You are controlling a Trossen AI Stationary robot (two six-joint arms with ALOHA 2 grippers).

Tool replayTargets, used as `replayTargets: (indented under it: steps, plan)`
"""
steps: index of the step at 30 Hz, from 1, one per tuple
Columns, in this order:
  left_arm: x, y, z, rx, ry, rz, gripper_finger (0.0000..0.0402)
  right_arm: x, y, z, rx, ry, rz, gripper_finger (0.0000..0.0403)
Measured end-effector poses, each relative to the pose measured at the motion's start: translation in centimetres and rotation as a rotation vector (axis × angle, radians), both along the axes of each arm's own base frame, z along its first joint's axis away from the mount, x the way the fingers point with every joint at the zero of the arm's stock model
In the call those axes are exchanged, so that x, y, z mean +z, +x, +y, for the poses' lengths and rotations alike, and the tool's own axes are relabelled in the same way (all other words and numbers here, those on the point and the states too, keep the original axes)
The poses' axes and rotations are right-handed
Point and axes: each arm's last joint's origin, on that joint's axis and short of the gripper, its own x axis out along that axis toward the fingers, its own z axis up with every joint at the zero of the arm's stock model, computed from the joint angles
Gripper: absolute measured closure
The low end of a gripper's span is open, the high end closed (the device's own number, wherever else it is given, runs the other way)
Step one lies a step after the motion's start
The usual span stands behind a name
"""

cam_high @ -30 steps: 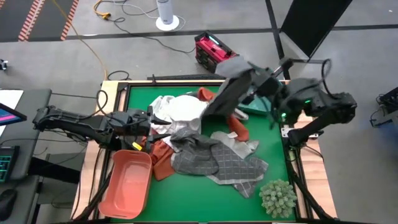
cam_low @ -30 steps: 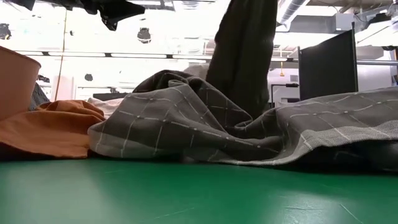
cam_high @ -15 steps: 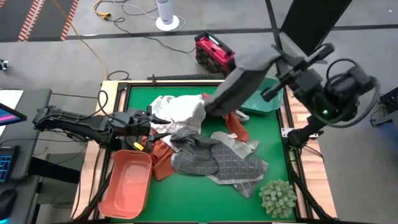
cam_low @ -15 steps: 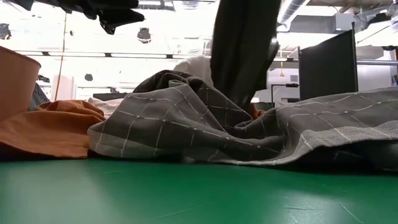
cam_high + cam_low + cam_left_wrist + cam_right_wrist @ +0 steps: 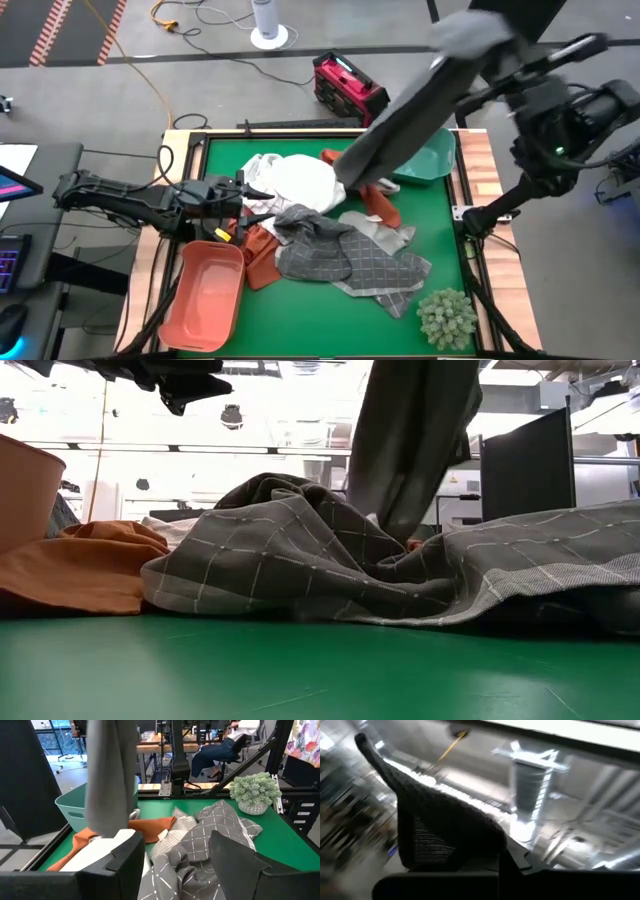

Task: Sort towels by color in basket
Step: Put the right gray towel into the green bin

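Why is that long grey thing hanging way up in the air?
The right gripper has lifted a plain grey towel high; it dangles over the pile, tail still brushing the rust-orange towel. Otherwise just unsorted towels.

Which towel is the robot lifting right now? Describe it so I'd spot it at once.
Start at the green table and find the teal basket at its far right corner. The plain grey towel hangs high above it, pinched in the right gripper. Unlike the others lying in the heap, it dangles long, without checks.

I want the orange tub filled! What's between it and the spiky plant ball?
In the high view, rust-orange towel and grey checked towel lie between orange tub and plant ball.
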Motion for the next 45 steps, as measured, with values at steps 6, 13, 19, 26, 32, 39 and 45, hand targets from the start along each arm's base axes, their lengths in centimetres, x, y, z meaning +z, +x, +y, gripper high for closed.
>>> replayTargets:
  steps: [6, 13, 19, 26, 32, 39, 45]
  plan:
    - [-0.1, 0.0, 0.0, 0.0, 0.001, 0.005, 0.0191, 1.5, -2.2, -1.5, -0.064, -0.056, -0.135, 0.0384]
    - [-0.1, 0.0, 0.0, 0.002, 0.001, 0.006, 0.0191, 2.2, -3.3, -3.3, -0.202, -0.065, -0.168, 0.0384]
    - [-0.1, 0.0, 0.1, 0.019, 0.013, 0.007, 0.0191, 2.6, -3.7, -4.4, -0.256, -0.138, -0.245, 0.0384]
    - [-0.1, 0.0, 0.2, 0.061, 0.038, 0.017, 0.0191, 2.6, -2.7, -5.8, -0.27, -0.261, -0.32, 0.0384]
    - [-0.2, 0.0, 0.2, 0.074, 0.056, 0.024, 0.0191, 2.5, -1.9, -7.1, -0.311, -0.333, -0.321, 0.0384]
    - [-0.3, -0.1, 0.2, 0.077, 0.053, 0.036, 0.0191, 3.1, -1.1, -8.1, -0.15, -0.434, -0.423, 0.0384]
    - [-0.4, -0.1, 0.2, 0.079, 0.046, 0.042, 0.0191, 4.3, -1.2, -9.0, 0.09, -0.464, -0.51, 0.0384]
